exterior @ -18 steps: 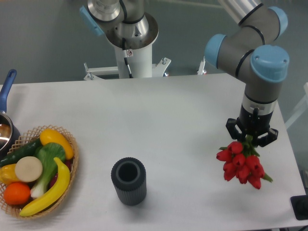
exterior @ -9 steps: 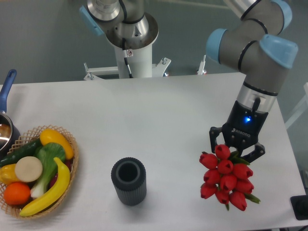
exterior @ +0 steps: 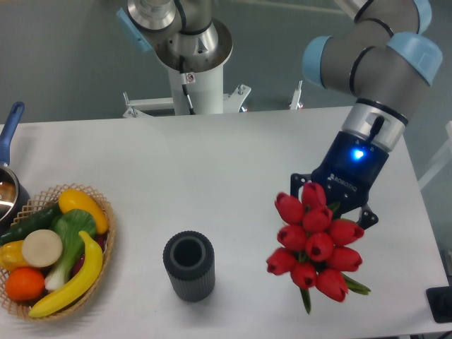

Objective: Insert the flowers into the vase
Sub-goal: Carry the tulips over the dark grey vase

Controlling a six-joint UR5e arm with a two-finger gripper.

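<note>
The pincer [exterior: 330, 206] is gripping the flowers [exterior: 313, 242], carrying them above the table [exterior: 233, 176], well right of the vase [exterior: 188, 266]; pickup looks done, while insertion into the empty vase is remaining

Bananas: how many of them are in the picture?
1, in the basket at the table's left edge. The long banana curves along its right side. More may be hidden.
</note>
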